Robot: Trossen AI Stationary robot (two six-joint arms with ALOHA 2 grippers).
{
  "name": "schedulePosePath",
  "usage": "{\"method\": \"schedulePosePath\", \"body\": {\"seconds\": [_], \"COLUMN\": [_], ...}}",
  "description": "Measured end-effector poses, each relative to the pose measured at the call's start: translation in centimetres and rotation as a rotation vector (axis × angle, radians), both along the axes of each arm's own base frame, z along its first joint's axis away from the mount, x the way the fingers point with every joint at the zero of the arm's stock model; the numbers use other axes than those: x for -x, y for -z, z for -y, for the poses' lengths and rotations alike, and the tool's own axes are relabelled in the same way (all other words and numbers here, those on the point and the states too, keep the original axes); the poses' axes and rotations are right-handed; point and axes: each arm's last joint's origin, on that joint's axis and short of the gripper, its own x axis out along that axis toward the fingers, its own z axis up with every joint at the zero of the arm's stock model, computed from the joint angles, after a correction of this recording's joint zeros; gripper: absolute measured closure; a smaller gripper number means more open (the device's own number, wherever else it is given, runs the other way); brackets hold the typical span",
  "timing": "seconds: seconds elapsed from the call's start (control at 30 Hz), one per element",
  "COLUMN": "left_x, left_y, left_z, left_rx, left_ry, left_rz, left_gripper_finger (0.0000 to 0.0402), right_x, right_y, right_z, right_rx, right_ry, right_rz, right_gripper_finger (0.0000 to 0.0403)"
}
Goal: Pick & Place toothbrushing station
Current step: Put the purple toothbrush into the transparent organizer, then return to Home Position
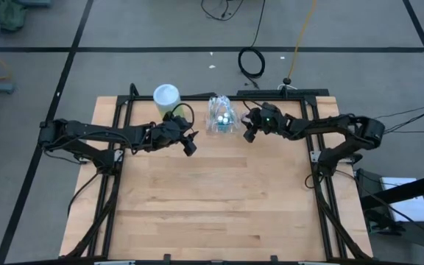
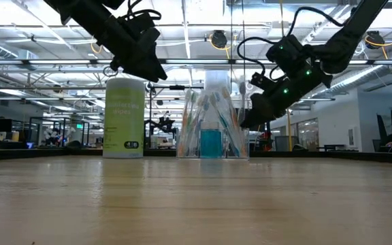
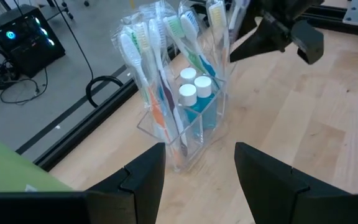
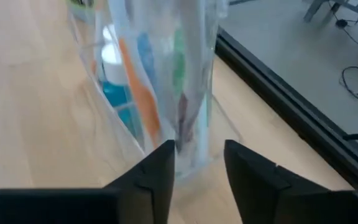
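Clear plastic holder (image 3: pixel 179 93) of slim toothbrushes (image 3: pixel 160 68) and blue bottles (image 3: pixel 194 99) stands upright on the pale wood surface (image 1: pixel 219 199). Right gripper (image 1: pixel 247 132) and left gripper (image 1: pixel 191 143) flank it, fingers apart.

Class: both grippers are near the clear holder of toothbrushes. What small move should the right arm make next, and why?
Probably back the right gripper straight away. Its fingers stand apart at the clear plastic holder of toothbrushes and blue bottles, which stands upright on the wooden table, apparently already placed. The open left gripper waits opposite.
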Motion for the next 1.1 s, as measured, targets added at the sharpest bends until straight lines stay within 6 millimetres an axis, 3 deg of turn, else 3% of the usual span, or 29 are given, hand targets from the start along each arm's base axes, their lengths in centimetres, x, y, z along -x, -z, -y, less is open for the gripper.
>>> {"method": "schedulePosePath", "body": {"seconds": [0.2,0.37,0.67,0.8,0.93,1.1], "left_x": [0.5,2.4,7.6,10.1,12.3,14.4], "left_y": [-0.2,-1.6,-5.4,-6.7,-6.1,-3.0], "left_z": [0.0,0.1,0.6,1.1,1.7,2.1], "left_rx": [-0.018,-0.037,-0.082,-0.094,-0.126,-0.185], "left_ry": [-0.021,-0.064,-0.049,0.043,0.159,0.237], "left_rz": [-0.026,-0.024,0.027,0.066,0.145,0.249], "left_gripper_finger": [0.0201,0.0201,0.0201,0.0201,0.0201,0.0201], "right_x": [1.5,3.8,8.6,10.6,12.2,13.3], "right_y": [-1.3,-4.4,-8.6,-10.5,-11.6,-9.9], "right_z": [-0.6,-2.6,-7.2,-8.9,-10.1,-10.7], "right_rx": [0.026,0.009,-0.064,-0.023,-0.021,-0.032], "right_ry": [0.041,0.02,-0.197,-0.433,-0.598,-0.617], "right_rz": [-0.101,-0.086,0.013,0.145,0.269,0.369], "right_gripper_finger": [0.0239,0.0234,0.0242,0.0243,0.0243,0.0243]}}
